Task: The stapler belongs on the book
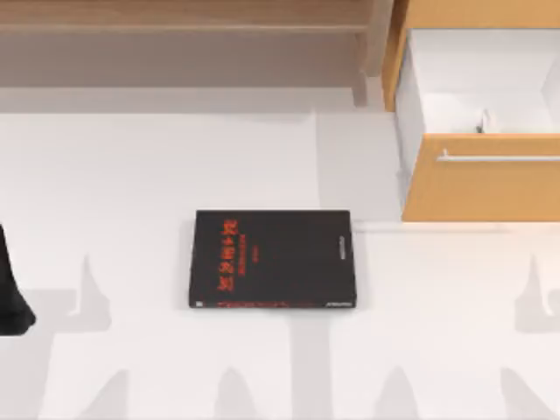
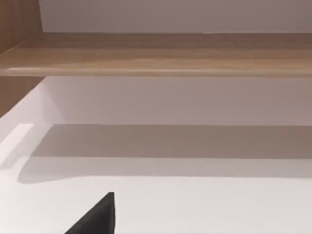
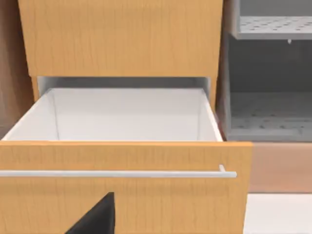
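While the book (image 1: 273, 259) lies flat in the middle of the white worktop (image 1: 157, 175), a small pale thing (image 1: 480, 122) sits in the open drawer (image 1: 479, 179) at the back right. It may be the stapler. The left arm (image 1: 12, 302) waits at the left edge.

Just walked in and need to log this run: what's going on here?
Nothing is being handled right now. The black book lies flat in the middle of the white table with nothing on it. The drawer at the top view's back right stands pulled open, and a small pale object, possibly the stapler, sits inside. The left arm is at the table's left edge. The right wrist view faces the open drawer's front, so that arm seems aimed at it.
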